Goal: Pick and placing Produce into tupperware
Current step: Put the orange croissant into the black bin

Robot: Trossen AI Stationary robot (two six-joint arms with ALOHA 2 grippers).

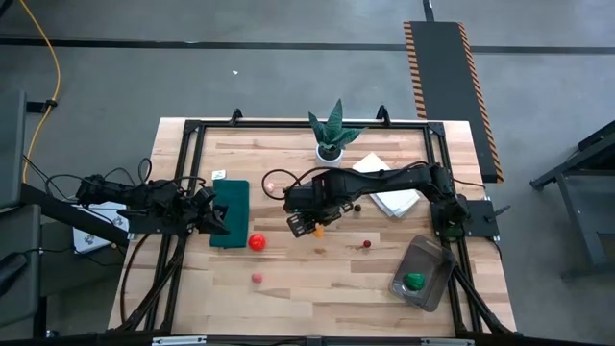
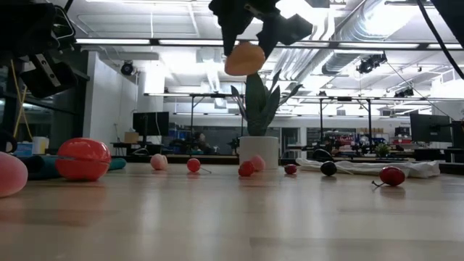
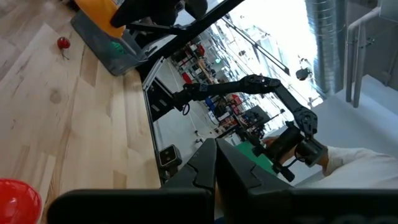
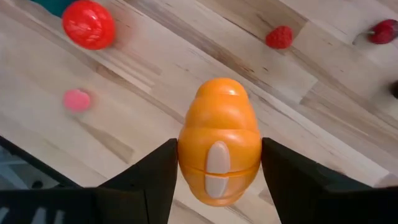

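My right gripper [image 1: 309,229] hangs over the table's middle, shut on an orange toy piece of produce [image 4: 219,149], well above the wood in the low view [image 2: 244,59]. The tupperware [image 1: 424,273] lies near the right front with a green piece [image 1: 414,281] inside. On the wood lie loose a red tomato [image 1: 257,242], a pink piece [image 1: 258,278] and a dark red cherry [image 1: 366,244]. My left gripper [image 3: 216,167] waits shut over the dark green mat [image 1: 231,207] at the left. My right gripper pinches the orange piece's two opposite sides [image 4: 186,155] between its two fingers [image 4: 158,180]. The fingers come from above, pointing steeply down. The piece hangs below them, lifted clear of the table, its upper part hidden between the fingers in the low view.
A potted spiky plant [image 1: 332,135] stands at the far middle, and a folded white cloth [image 1: 389,189] lies right of it. More small red pieces [image 2: 246,168] lie toward the far side. Bare wood stretches between the gripper and the tupperware.
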